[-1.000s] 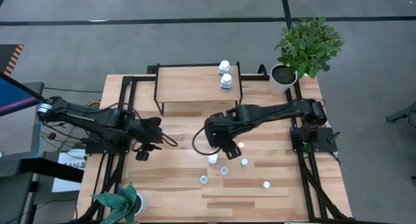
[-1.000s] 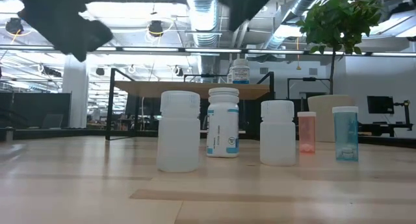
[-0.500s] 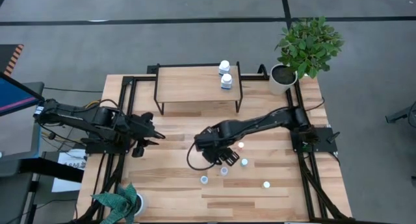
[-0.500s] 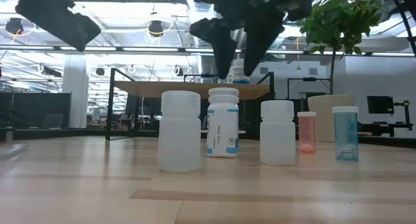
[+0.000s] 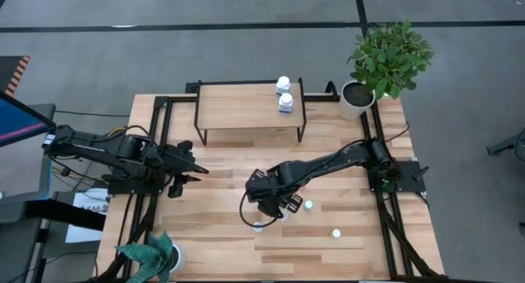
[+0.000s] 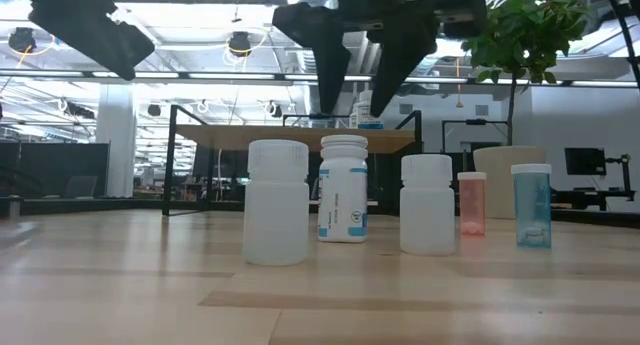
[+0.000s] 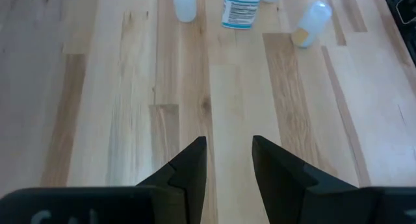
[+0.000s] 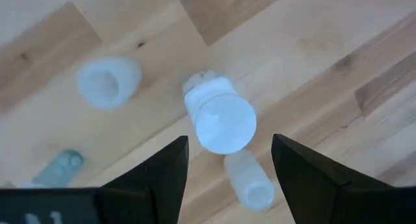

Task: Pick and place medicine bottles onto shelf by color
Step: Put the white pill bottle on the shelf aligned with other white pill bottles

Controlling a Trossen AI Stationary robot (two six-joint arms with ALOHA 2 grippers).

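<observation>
Two white labelled medicine bottles (image 5: 284,95) stand on the shelf (image 5: 246,107) at its right end; five or so bottles remain on the table (image 5: 205,242), so most sorting looks undone. Right gripper (image 8: 227,160) hangs directly over a white-capped bottle (image 8: 220,120), fingers spread wide, empty. Left gripper (image 7: 227,160) waits near the table's left side, slightly parted, holding nothing.

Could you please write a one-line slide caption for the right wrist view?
Right hand, open, poised directly above a white-capped medicine bottle standing on the wooden table.
</observation>
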